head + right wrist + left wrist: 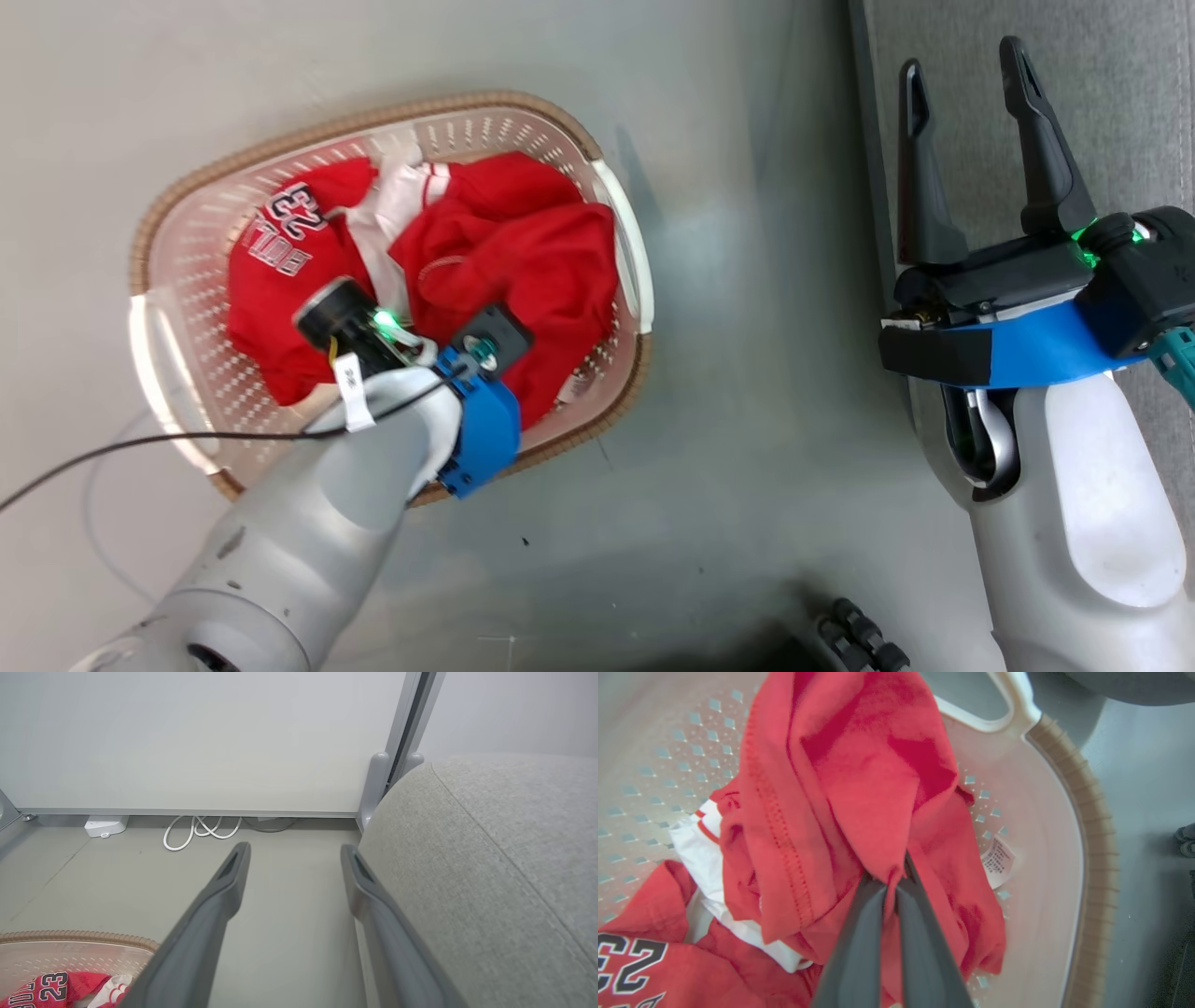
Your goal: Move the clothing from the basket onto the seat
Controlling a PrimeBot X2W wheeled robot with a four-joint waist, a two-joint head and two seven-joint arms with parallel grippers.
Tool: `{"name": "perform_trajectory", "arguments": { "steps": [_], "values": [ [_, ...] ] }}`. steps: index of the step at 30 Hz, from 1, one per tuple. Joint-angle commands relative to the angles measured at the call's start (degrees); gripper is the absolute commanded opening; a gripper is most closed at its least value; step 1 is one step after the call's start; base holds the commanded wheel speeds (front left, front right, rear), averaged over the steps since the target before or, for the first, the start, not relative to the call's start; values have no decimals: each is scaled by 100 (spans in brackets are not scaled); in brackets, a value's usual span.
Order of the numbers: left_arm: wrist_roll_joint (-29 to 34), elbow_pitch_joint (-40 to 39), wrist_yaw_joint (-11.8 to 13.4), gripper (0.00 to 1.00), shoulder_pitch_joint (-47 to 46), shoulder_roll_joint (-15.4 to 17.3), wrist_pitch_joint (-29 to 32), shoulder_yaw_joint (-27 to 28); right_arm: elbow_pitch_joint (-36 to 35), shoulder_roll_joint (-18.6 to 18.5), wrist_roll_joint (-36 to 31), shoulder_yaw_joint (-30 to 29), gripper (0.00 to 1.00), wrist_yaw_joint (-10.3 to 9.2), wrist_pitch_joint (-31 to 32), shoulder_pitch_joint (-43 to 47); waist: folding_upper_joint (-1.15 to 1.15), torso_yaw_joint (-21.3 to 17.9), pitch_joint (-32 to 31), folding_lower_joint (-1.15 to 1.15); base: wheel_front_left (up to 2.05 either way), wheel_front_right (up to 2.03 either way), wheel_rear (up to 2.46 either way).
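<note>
The cream basket (616, 215) with a brown rim sits on the floor and holds the clothing: a plain red garment (523, 252) and a red one with white trim and "23" (289, 233). My left arm reaches down into the basket, its wrist hiding the fingers in the head view. In the left wrist view my left gripper (891, 879) is shut on a fold of the plain red garment (859, 774), whose white tag (997, 861) lies to the right. My right gripper (966, 79) stands open over the edge of the grey seat (1120, 56), nothing between its fingers.
The grey seat (490, 868) fills the right side of the right wrist view, with a wall panel and white cables (201, 830) on the floor behind. A black cable (140, 443) trails from my left wrist across the floor. Bare grey floor (766, 327) lies between basket and seat.
</note>
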Motion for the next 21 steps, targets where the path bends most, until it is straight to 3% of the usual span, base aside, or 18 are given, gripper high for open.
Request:
{"name": "perform_trajectory", "arguments": {
  "steps": [1, 13, 21],
  "values": [
    [-49, -60, -11, 0, 98, 0, -59, -65, 33, -44, -14, -22, 100, -2, 0, 60, 0, 130, -184, 0, 0, 0, 0],
    [-842, -1092, -11, 0, 457, -65, -237, -462, 244, -193, -32, -114, 100, -2, 0, 383, 0, 613, -1157, 0, 0, 0, 0],
    [-915, -1884, 18, 0, 761, -63, -238, -128, 398, -259, -52, -201, 100, -2, 0, 727, 0, 903, -1885, 0, 0, 0, 0]
  ]
}}
